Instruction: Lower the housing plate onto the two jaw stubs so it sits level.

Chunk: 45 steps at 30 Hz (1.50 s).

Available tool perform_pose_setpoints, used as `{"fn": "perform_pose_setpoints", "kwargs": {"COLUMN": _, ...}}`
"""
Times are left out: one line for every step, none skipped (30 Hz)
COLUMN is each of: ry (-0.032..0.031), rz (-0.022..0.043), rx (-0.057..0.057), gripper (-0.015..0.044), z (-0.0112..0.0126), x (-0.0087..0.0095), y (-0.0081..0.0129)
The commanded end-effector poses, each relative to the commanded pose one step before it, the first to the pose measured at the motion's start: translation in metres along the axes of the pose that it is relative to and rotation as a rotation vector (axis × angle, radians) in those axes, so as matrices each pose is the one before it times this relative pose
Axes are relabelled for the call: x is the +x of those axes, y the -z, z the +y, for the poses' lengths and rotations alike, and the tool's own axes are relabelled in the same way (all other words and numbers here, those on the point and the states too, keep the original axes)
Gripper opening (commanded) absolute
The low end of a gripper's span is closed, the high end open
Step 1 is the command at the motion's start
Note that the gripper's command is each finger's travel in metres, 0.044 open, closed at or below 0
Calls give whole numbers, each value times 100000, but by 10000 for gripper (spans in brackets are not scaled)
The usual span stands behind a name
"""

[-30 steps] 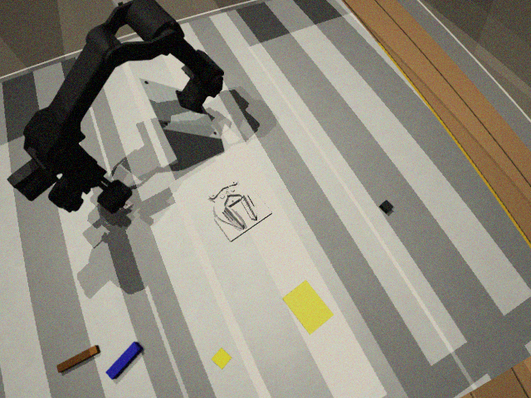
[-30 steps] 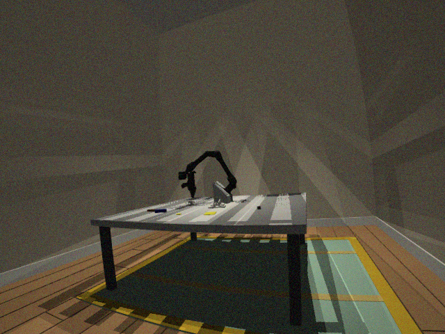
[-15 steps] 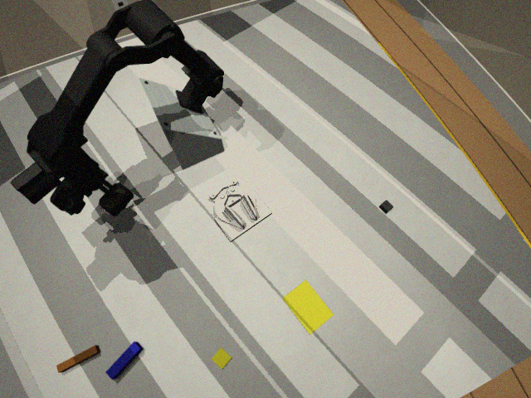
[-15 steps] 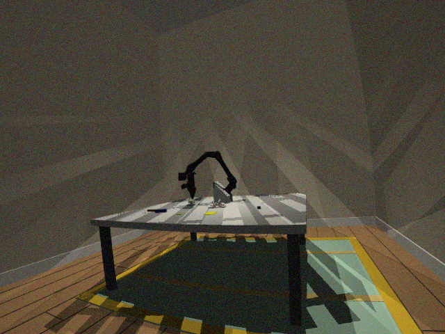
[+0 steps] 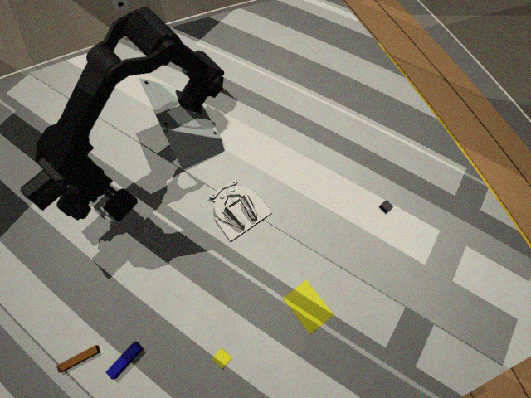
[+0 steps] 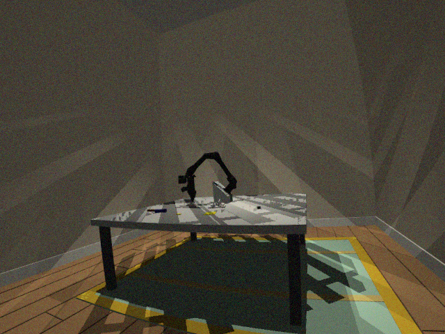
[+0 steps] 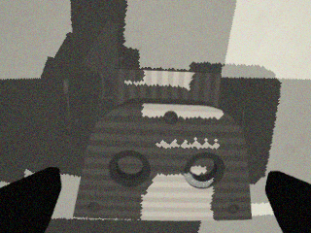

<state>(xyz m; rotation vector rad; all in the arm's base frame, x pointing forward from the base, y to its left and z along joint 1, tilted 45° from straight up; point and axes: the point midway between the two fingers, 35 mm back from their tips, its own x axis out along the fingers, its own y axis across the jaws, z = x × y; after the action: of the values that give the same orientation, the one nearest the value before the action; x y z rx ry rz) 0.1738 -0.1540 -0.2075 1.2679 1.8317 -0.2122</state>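
The pale housing plate [image 7: 170,191] lies below my gripper in the wrist view, with a rounded far edge, two round rimmed openings and small corner holes. It is largely hidden under the arm in the top view. My gripper [image 7: 165,181] [image 5: 100,210] [image 6: 192,200] is open and empty, its fingers standing wide on either side of the plate. The white base [image 5: 262,212] lies apart from the gripper, near the middle of the table. The left jaw [image 5: 233,219] and right jaw [image 5: 248,208] sit on it, uncovered. The stubs are too small to make out.
A tall grey panel [image 5: 197,149] [image 6: 220,193] stands between the arm's base and the white base. A ribbed strip [image 7: 167,87] borders the plate's rounded edge. A large yellow square [image 5: 307,306], small yellow square [image 5: 221,358], orange bar [image 5: 78,358], blue bar [image 5: 124,360] and dark cube [image 5: 386,206] lie around.
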Motion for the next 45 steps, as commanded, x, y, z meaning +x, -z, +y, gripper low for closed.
{"fn": "perform_pose_setpoints", "kwargs": {"ry": -484, "rz": 850, "rx": 903, "gripper": 440, "z": -22, "x": 974, "y": 162}}
{"fn": "perform_pose_setpoints", "kwargs": {"ry": -15, "rz": -1, "rx": 13, "gripper": 440, "z": 2, "x": 160, "y": 1}}
{"fn": "perform_pose_setpoints", "kwargs": {"ry": -16, "rz": -1, "rx": 13, "gripper": 440, "z": 2, "x": 160, "y": 1}}
{"fn": "perform_pose_setpoints", "kwargs": {"ry": -16, "rz": 0, "rx": 13, "gripper": 440, "z": 2, "x": 159, "y": 2}}
{"fn": "perform_pose_setpoints", "kwargs": {"ry": -16, "rz": 0, "rx": 13, "gripper": 440, "z": 1, "x": 159, "y": 3}}
{"fn": "perform_pose_setpoints", "kwargs": {"ry": -13, "rz": 0, "rx": 11, "gripper": 440, "z": 1, "x": 126, "y": 3}}
{"fn": "perform_pose_setpoints", "kwargs": {"ry": -8, "rz": 0, "rx": 6, "gripper": 440, "z": 0, "x": 76, "y": 2}}
{"fn": "perform_pose_setpoints", "kwargs": {"ry": -3, "rz": 0, "rx": 2, "gripper": 440, "z": 0, "x": 25, "y": 1}}
{"fn": "perform_pose_setpoints", "kwargs": {"ry": 0, "rz": 0, "rx": 0, "gripper": 440, "z": 0, "x": 0, "y": 0}}
{"fn": "perform_pose_setpoints", "kwargs": {"ry": 0, "rz": 0, "rx": 0, "gripper": 440, "z": 0, "x": 0, "y": 0}}
{"fn": "perform_pose_setpoints", "kwargs": {"ry": 0, "rz": 0, "rx": 0, "gripper": 440, "z": 0, "x": 0, "y": 0}}
{"fn": "perform_pose_setpoints", "kwargs": {"ry": 0, "rz": 0, "rx": 0, "gripper": 440, "z": 0, "x": 0, "y": 0}}
{"fn": "perform_pose_setpoints", "kwargs": {"ry": 0, "rz": 0, "rx": 0, "gripper": 440, "z": 0, "x": 0, "y": 0}}
{"fn": "perform_pose_setpoints", "kwargs": {"ry": 0, "rz": 0, "rx": 0, "gripper": 440, "z": 0, "x": 0, "y": 0}}
{"fn": "perform_pose_setpoints", "kwargs": {"ry": 0, "rz": 0, "rx": 0, "gripper": 440, "z": 0, "x": 0, "y": 0}}
{"fn": "perform_pose_setpoints", "kwargs": {"ry": 0, "rz": 0, "rx": 0, "gripper": 440, "z": 0, "x": 0, "y": 0}}
{"fn": "perform_pose_setpoints", "kwargs": {"ry": 0, "rz": 0, "rx": 0, "gripper": 440, "z": 0, "x": 0, "y": 0}}
{"fn": "perform_pose_setpoints", "kwargs": {"ry": 0, "rz": 0, "rx": 0, "gripper": 440, "z": 0, "x": 0, "y": 0}}
{"fn": "perform_pose_setpoints", "kwargs": {"ry": 0, "rz": 0, "rx": 0, "gripper": 440, "z": 0, "x": 0, "y": 0}}
{"fn": "perform_pose_setpoints", "kwargs": {"ry": 0, "rz": 0, "rx": 0, "gripper": 440, "z": 0, "x": 0, "y": 0}}
{"fn": "perform_pose_setpoints", "kwargs": {"ry": 0, "rz": 0, "rx": 0, "gripper": 440, "z": 0, "x": 0, "y": 0}}
{"fn": "perform_pose_setpoints", "kwargs": {"ry": 0, "rz": 0, "rx": 0, "gripper": 440, "z": 0, "x": 0, "y": 0}}
{"fn": "perform_pose_setpoints", "kwargs": {"ry": 0, "rz": 0, "rx": 0, "gripper": 440, "z": 0, "x": 0, "y": 0}}
{"fn": "perform_pose_setpoints", "kwargs": {"ry": 0, "rz": 0, "rx": 0, "gripper": 440, "z": 0, "x": 0, "y": 0}}
{"fn": "perform_pose_setpoints", "kwargs": {"ry": 0, "rz": 0, "rx": 0, "gripper": 440, "z": 0, "x": 0, "y": 0}}
{"fn": "perform_pose_setpoints", "kwargs": {"ry": 0, "rz": 0, "rx": 0, "gripper": 440, "z": 0, "x": 0, "y": 0}}
{"fn": "perform_pose_setpoints", "kwargs": {"ry": 0, "rz": 0, "rx": 0, "gripper": 440, "z": 0, "x": 15, "y": -1}}
{"fn": "perform_pose_setpoints", "kwargs": {"ry": 0, "rz": 0, "rx": 0, "gripper": 440, "z": 0, "x": 37, "y": -1}}
{"fn": "perform_pose_setpoints", "kwargs": {"ry": 0, "rz": 0, "rx": 0, "gripper": 440, "z": 0, "x": 15, "y": -1}}
{"fn": "perform_pose_setpoints", "kwargs": {"ry": 0, "rz": 0, "rx": 0, "gripper": 440, "z": 0, "x": 0, "y": 0}}
{"fn": "perform_pose_setpoints", "kwargs": {"ry": 0, "rz": 0, "rx": 0, "gripper": 440, "z": 0, "x": 0, "y": 0}}
{"fn": "perform_pose_setpoints", "kwargs": {"ry": 0, "rz": 0, "rx": 0, "gripper": 440, "z": 0, "x": 0, "y": 0}}
{"fn": "perform_pose_setpoints", "kwargs": {"ry": 0, "rz": 0, "rx": 0, "gripper": 440, "z": 0, "x": 0, "y": 0}}
{"fn": "perform_pose_setpoints", "kwargs": {"ry": 0, "rz": 0, "rx": 0, "gripper": 440, "z": 0, "x": 0, "y": 0}}
{"fn": "perform_pose_setpoints", "kwargs": {"ry": 0, "rz": 0, "rx": 0, "gripper": 440, "z": 0, "x": 0, "y": 0}}
{"fn": "perform_pose_setpoints", "kwargs": {"ry": 0, "rz": 0, "rx": 0, "gripper": 440, "z": 0, "x": 0, "y": 0}}
{"fn": "perform_pose_setpoints", "kwargs": {"ry": 356, "rz": 69, "rx": -574, "gripper": 433, "z": -34, "x": -73, "y": 15}}
{"fn": "perform_pose_setpoints", "kwargs": {"ry": 0, "rz": 0, "rx": 0, "gripper": 427, "z": 0, "x": 0, "y": 0}}
{"fn": "perform_pose_setpoints", "kwargs": {"ry": 0, "rz": 0, "rx": 0, "gripper": 420, "z": 0, "x": 0, "y": 0}}
{"fn": "perform_pose_setpoints", "kwargs": {"ry": 0, "rz": 0, "rx": 0, "gripper": 413, "z": 0, "x": 0, "y": 0}}
{"fn": "perform_pose_setpoints", "kwargs": {"ry": 0, "rz": 0, "rx": 0, "gripper": 407, "z": 0, "x": 0, "y": 0}}
{"fn": "perform_pose_setpoints", "kwargs": {"ry": 0, "rz": 0, "rx": 0, "gripper": 400, "z": 0, "x": 0, "y": 0}}
{"fn": "perform_pose_setpoints", "kwargs": {"ry": 0, "rz": 0, "rx": 0, "gripper": 393, "z": 0, "x": 0, "y": 0}}
{"fn": "perform_pose_setpoints", "kwargs": {"ry": 0, "rz": 0, "rx": 0, "gripper": 387, "z": 0, "x": 0, "y": 0}}
{"fn": "perform_pose_setpoints", "kwargs": {"ry": 0, "rz": 0, "rx": 0, "gripper": 380, "z": 0, "x": 0, "y": 0}}
